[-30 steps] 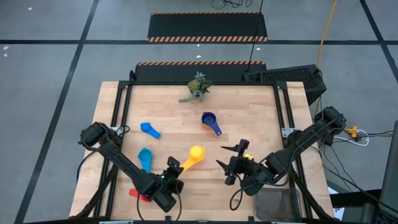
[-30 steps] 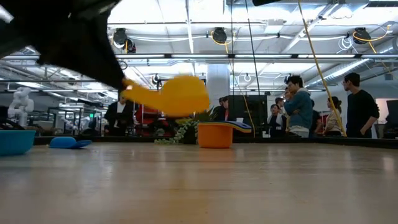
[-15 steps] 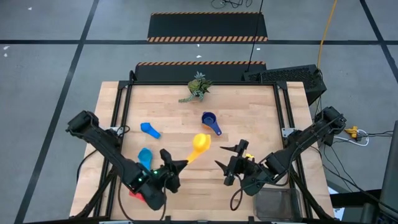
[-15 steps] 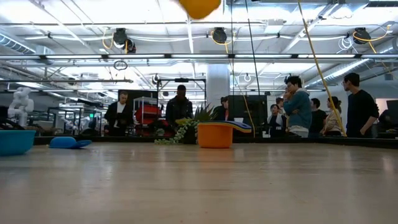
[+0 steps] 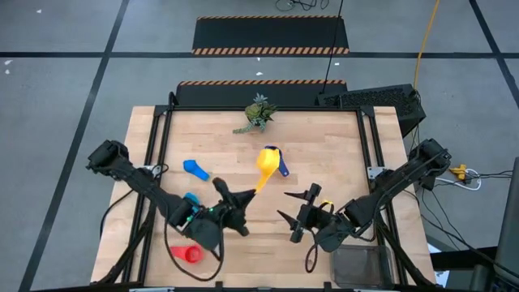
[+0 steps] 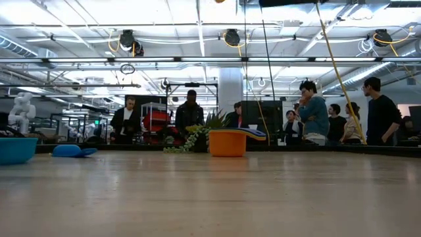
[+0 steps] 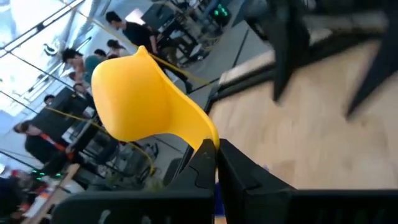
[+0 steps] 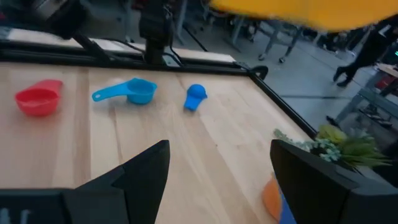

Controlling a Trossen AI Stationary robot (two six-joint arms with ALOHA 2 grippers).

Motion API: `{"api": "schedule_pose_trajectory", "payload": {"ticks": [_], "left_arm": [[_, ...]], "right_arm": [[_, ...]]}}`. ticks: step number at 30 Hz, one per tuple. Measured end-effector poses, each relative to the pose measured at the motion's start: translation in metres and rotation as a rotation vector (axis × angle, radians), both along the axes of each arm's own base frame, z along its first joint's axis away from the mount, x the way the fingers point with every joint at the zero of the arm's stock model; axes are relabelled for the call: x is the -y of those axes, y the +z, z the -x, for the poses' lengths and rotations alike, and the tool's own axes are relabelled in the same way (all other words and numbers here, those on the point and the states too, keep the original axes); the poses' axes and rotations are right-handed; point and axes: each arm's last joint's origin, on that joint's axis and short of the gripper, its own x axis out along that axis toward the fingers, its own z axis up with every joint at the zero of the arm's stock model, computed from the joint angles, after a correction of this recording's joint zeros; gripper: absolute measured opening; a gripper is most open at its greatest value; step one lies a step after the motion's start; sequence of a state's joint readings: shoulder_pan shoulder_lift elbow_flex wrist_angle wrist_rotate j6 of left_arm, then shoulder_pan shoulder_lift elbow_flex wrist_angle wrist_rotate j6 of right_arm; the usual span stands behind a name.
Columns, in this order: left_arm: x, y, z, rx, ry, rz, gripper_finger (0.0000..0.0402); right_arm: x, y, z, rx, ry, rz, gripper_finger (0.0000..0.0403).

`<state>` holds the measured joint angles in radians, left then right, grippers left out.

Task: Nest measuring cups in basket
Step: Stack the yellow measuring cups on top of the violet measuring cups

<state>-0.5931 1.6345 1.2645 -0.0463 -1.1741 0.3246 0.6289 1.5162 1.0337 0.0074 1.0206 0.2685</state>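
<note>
From above, the left gripper point(image 5: 241, 201) is clamped on the handle of the yellow measuring cup point(image 5: 265, 160), whose bowl reaches out beyond the fingertips and partly covers the dark blue measuring cup point(image 5: 280, 165). The light blue measuring cup point(image 5: 191, 199) lies close behind those fingers, under the left arm. The mid-blue measuring cup point(image 5: 193, 169) sits off to one side of them, and the red measuring cup point(image 5: 187, 254) lies well behind, near the table's front edge. The right gripper point(image 5: 298, 206) hovers with its fingers spread apart and nothing between them. The basket point(image 5: 362, 265) lies behind it, at the front right corner of the table point(image 5: 324, 138). The plant sprig point(image 5: 257, 113) stands far ahead of both grippers.

At table height, the orange measuring cup point(image 6: 227, 143) stands on the wood beside the sprig, with people point(image 6: 314, 112) in the room beyond.

From the left wrist, the closed fingers point(image 7: 205, 163) pinch the yellow handle and the bowl rises just past them.

From the right wrist, the red, light blue and mid-blue cups lie well ahead of the parted fingers point(image 8: 146, 175).
</note>
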Motion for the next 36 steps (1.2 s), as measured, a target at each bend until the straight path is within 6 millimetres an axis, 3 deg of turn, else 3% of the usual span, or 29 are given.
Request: {"api": "schedule_pose_trajectory", "payload": {"ticks": [10, 22, 30, 36], "left_arm": [[-0.016, 0.019, -0.021, 0.172, -0.172, 0.084, 0.0000], [-0.050, -0.004, -0.019, 0.484, -0.340, 0.073, 0.0000], [-0.073, -0.026, -0.001, 0.705, -0.494, 0.126, 0.0000], [-0.079, -0.035, 0.010, 0.773, -0.575, 0.127, 0.0000]], "right_arm": [[0.021, -0.026, 0.000, 0.200, 0.150, -0.069, 0.0270], [0.057, -0.028, -0.017, 0.248, 0.287, -0.095, 0.0270], [0.077, -0.017, -0.026, 0.357, 0.393, -0.102, 0.0270], [0.091, -0.006, -0.030, 0.468, 0.452, -0.109, 0.0270]]}}
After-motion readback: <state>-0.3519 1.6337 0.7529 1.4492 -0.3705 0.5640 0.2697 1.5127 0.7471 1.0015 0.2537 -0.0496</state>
